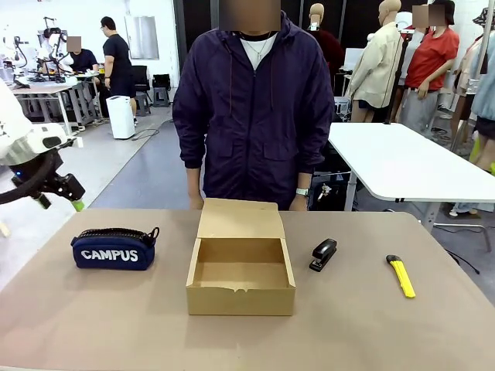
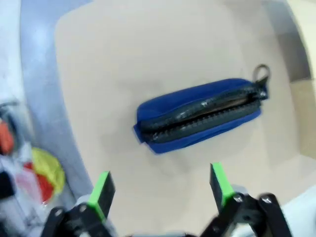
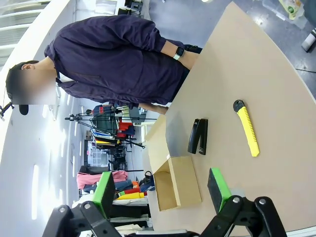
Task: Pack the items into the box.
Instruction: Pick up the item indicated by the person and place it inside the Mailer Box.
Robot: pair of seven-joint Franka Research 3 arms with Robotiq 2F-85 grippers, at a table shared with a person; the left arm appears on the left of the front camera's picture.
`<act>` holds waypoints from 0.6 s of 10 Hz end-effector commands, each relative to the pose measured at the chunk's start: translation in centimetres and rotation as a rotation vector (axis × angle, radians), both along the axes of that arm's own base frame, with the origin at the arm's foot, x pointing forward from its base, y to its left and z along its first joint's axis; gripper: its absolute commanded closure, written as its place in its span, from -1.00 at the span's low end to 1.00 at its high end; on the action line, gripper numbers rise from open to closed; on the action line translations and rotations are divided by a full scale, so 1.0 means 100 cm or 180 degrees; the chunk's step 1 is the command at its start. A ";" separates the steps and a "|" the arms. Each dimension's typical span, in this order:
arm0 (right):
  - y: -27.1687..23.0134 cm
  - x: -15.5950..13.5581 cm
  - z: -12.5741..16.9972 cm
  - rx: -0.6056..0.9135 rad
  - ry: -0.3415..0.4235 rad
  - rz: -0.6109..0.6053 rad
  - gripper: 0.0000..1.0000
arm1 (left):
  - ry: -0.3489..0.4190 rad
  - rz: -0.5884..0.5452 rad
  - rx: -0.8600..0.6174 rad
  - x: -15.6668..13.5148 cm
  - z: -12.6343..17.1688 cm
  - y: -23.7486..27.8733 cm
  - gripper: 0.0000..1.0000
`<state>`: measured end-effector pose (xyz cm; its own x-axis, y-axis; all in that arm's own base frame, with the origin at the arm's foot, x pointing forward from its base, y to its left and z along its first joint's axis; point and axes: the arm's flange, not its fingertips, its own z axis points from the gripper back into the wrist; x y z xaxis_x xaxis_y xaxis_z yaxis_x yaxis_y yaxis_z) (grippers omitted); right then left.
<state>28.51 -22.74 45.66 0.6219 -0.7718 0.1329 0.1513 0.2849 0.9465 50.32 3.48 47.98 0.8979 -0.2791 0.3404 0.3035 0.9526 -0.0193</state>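
Observation:
The navy "CAMPUS" pouch (image 1: 114, 249) lies on the table's left side, zip upward; from the left wrist view the pouch (image 2: 200, 116) sits just beyond my fingers. My left gripper (image 1: 58, 197) hangs open above and left of it, near the table's left edge, with nothing between its green pads (image 2: 102, 189). The brown cardboard box (image 1: 240, 267) stands open in the middle, flap lid tilted back, nothing visible inside. A black stapler (image 1: 323, 254) and a yellow utility knife (image 1: 401, 276) lie to its right. My right gripper (image 3: 162, 191) is open, raised off to the side of the stapler (image 3: 198, 136), knife (image 3: 246, 128) and box (image 3: 174, 183).
A person in a dark purple jacket (image 1: 256, 108) stands at the far edge, hands down behind the box. A white table (image 1: 402, 158) stands beyond on the right. Bare tabletop (image 1: 116, 325) lies in front of the pouch and box.

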 end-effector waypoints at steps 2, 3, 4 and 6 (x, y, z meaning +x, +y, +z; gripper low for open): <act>-0.001 0.001 0.000 -0.0004 -0.0047 0.0009 -1.00 | -0.0564 -0.3053 -0.0396 0.032 -0.010 -0.029 -1.00; -0.001 0.001 0.000 -0.0004 -0.0047 0.0009 -1.00 | -0.0546 -0.3749 -0.0197 0.027 -0.012 -0.033 -1.00; -0.001 0.001 0.000 -0.0004 -0.0047 0.0009 -1.00 | -0.0502 -0.4398 0.0410 0.025 -0.019 -0.036 -1.00; -0.001 0.001 0.000 -0.0004 -0.0047 0.0009 -1.00 | -0.0245 -0.5371 0.0836 0.020 -0.034 -0.049 -1.00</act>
<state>28.52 -22.76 45.64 0.6221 -0.7717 0.1321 0.1522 0.2847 0.9465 52.07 -2.86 44.74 0.2233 -0.9209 0.3195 0.9618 0.2614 0.0812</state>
